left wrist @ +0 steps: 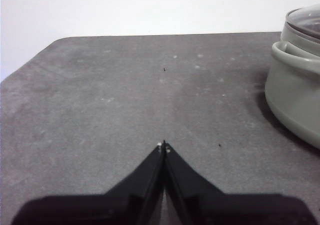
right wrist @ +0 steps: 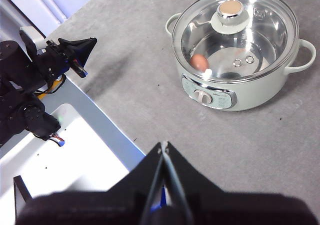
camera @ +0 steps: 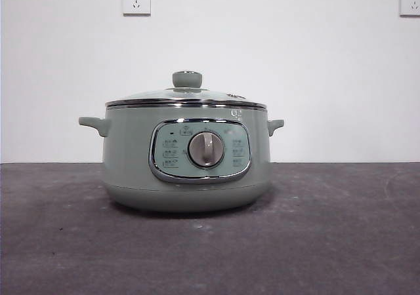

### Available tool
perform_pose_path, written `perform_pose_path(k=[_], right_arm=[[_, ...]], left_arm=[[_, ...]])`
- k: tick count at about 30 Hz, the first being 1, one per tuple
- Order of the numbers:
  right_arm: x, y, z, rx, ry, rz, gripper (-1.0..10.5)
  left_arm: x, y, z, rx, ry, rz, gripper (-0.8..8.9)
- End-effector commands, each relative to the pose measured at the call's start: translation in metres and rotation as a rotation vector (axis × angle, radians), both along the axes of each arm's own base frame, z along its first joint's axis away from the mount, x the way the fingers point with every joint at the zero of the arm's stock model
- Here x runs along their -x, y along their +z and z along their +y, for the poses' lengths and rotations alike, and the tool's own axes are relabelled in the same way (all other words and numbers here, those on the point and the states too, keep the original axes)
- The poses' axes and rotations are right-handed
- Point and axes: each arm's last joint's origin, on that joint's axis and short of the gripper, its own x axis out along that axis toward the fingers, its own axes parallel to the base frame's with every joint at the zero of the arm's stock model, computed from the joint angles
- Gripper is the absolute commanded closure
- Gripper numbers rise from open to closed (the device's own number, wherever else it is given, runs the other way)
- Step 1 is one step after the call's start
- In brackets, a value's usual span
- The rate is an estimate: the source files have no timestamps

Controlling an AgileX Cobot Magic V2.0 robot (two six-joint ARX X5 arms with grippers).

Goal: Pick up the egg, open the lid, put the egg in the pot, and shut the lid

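Observation:
The pale green pot (camera: 131,157) stands mid-table with the glass lid (camera: 187,98) seated on it; its green knob points up. From above in the right wrist view, the egg (right wrist: 199,61) lies inside the pot (right wrist: 260,97) under the closed lid (right wrist: 235,35). The pot's side (left wrist: 295,100) also shows in the left wrist view. My left gripper (left wrist: 163,146) is shut and empty, low over bare table beside the pot. It also shows in the right wrist view (right wrist: 80,47). My right gripper (right wrist: 163,145) is shut and empty, high above the table's near edge.
The grey table (camera: 328,242) spreads around the pot. In the right wrist view a white base with the left arm's black body (right wrist: 20,90) lies beyond the table edge. Two wall sockets (camera: 136,0) sit on the white wall behind.

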Motion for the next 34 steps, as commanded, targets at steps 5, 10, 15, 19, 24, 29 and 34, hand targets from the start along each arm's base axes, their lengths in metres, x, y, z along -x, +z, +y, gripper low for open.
perform_pose_path(k=[5,10,15,19,24,29,34], right_arm=[[0.001,-0.001,-0.001,0.006,-0.006,0.016,9.5],[0.001,-0.001,-0.001,0.006,-0.006,0.016,9.5],[0.001,-0.001,-0.001,0.006,-0.006,0.016,9.5],[0.001,-0.001,-0.001,0.006,-0.006,0.016,9.5],[0.001,-0.001,-0.001,0.006,-0.006,0.016,9.5],[0.002,0.002,-0.005,0.023,0.012,-0.061,9.5],[0.008,0.012,-0.022,-0.018,-0.034,-0.243,9.5]], left_arm=[[0.0,-0.005,0.0,0.026,0.005,0.011,8.17],[0.0,-0.005,0.0,0.026,0.006,0.01,8.17],[0.0,-0.005,0.0,0.026,0.006,0.011,8.17],[0.0,-0.005,0.0,0.026,0.006,0.011,8.17],[0.0,-0.005,0.0,0.026,0.006,0.011,8.17],[0.0,-0.005,0.0,0.026,0.006,0.011,8.17],[0.0,-0.005,0.0,0.026,0.007,0.01,8.17]])
